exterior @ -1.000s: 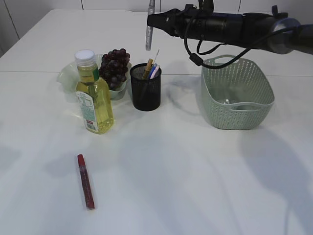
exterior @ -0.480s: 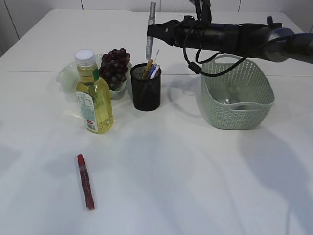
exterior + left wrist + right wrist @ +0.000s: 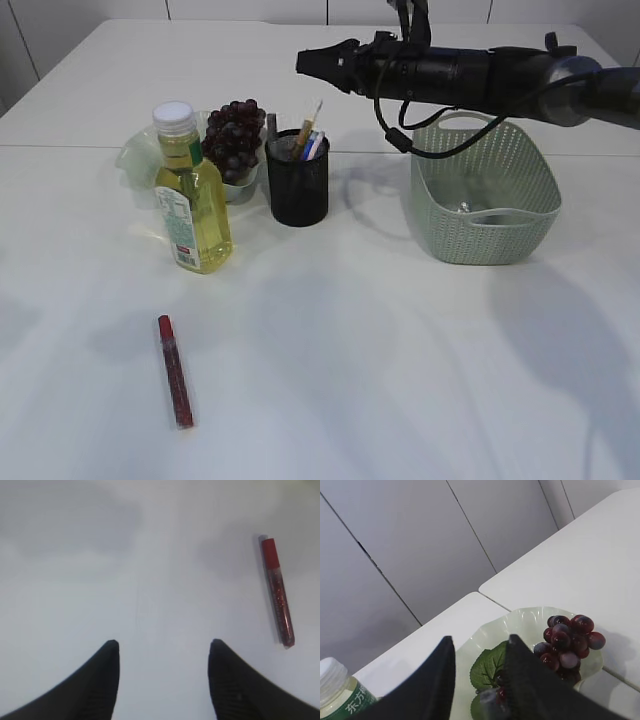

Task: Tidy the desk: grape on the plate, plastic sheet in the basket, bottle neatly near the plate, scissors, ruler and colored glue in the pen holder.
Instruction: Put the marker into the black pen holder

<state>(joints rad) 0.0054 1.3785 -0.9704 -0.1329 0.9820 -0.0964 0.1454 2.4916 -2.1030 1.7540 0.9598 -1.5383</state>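
Observation:
My right gripper (image 3: 303,62) hangs open above the black mesh pen holder (image 3: 298,185), with nothing between its fingers (image 3: 480,639). A silver glue tube (image 3: 271,127) leans inside the holder among several sticks; its grey top (image 3: 490,702) shows below the jaws. Which of those sticks are the scissors and ruler I cannot tell. The grape (image 3: 236,135) lies on the pale green plate (image 3: 135,155). The yellow bottle (image 3: 195,200) stands upright in front of the plate. A red glue tube (image 3: 174,370) lies on the table. My left gripper (image 3: 164,642) hovers open left of that tube (image 3: 277,592).
A green woven basket (image 3: 485,200) stands right of the holder with something clear lying in it. My right arm stretches over the basket's far rim. The table's back edge runs behind the plate (image 3: 520,625), and the bottle cap (image 3: 332,680) shows at lower left.
My right gripper has opened and let go of the silver glue tube, which dropped from above into the pen holder. The left gripper has not moved.

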